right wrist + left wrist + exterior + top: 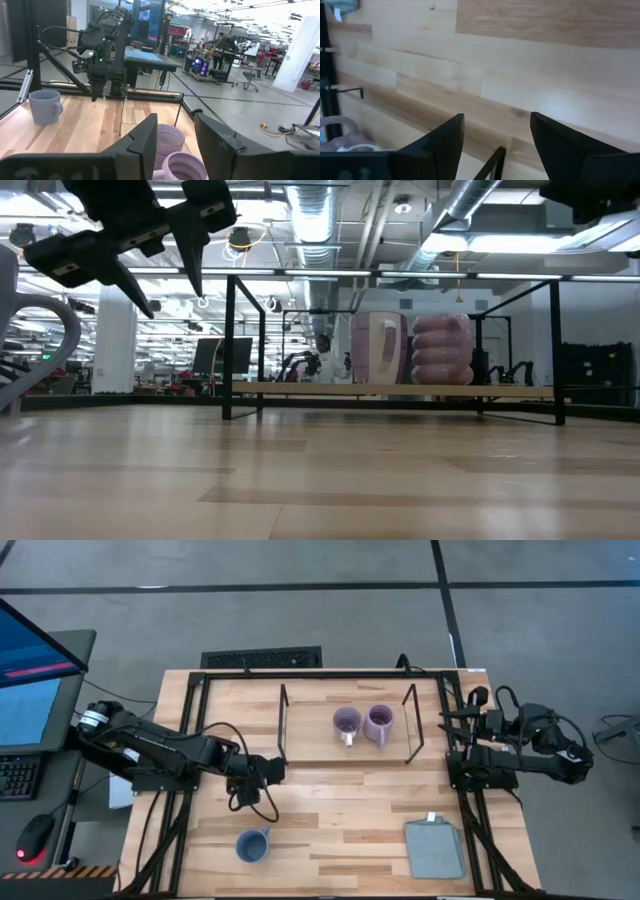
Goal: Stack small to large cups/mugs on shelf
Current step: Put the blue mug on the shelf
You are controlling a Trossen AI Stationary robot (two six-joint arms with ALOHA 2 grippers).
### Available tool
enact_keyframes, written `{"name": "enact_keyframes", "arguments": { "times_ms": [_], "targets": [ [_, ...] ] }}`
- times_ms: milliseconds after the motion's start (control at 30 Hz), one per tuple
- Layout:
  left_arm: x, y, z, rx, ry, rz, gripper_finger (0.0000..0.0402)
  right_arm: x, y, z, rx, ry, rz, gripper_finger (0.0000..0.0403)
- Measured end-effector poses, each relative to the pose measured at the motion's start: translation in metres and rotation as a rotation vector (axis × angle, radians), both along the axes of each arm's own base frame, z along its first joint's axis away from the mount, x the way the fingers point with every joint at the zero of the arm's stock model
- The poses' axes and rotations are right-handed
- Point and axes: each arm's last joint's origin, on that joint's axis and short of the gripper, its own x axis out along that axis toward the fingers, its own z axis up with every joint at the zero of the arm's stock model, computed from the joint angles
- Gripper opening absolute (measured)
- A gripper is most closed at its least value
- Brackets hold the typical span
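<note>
Two light purple mugs stand upright side by side on the shelf board [310, 745]: a smooth one [346, 723] and a ribbed one [380, 724]. They also show in the low view, the smooth mug [378, 348] and the ribbed mug [442, 350]. The blue mug [253, 845] stands upright on the table near the front left. My left gripper [272, 772] is open and empty, above the table by the shelf's left wire frame, between the shelf and the blue mug. My right gripper [175, 135] is open and empty at the table's right edge, pointing toward the purple mugs.
A grey folded cloth [435, 848] lies at the front right of the table. Thin black wire frames [283, 725] rise at the shelf's two ends. A black frame runs along the table's left, far and right edges. Bare tabletop lies between the shelf and the near edge.
</note>
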Motion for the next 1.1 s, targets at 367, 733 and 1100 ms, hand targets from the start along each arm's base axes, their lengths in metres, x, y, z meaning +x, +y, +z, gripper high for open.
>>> {"name": "enact_keyframes", "arguments": {
  "times_ms": [367,733,1100],
  "targets": [
    [-0.001,-0.026,0.015,-0.003,0.054,0.094,0.022,-0.001,-0.003,0.001,0.028,-0.015,-0.103,0.0153],
    [0.03,-0.06,0.026,0.088,0.302,0.055,0.0219,-0.001,-0.003,0.001,0.028,-0.014,-0.103,0.0153],
    [0.044,-0.082,0.026,0.023,0.315,-0.059,0.0219,-0.001,-0.003,0.001,0.027,-0.014,-0.103,0.0154]
  ]
}}
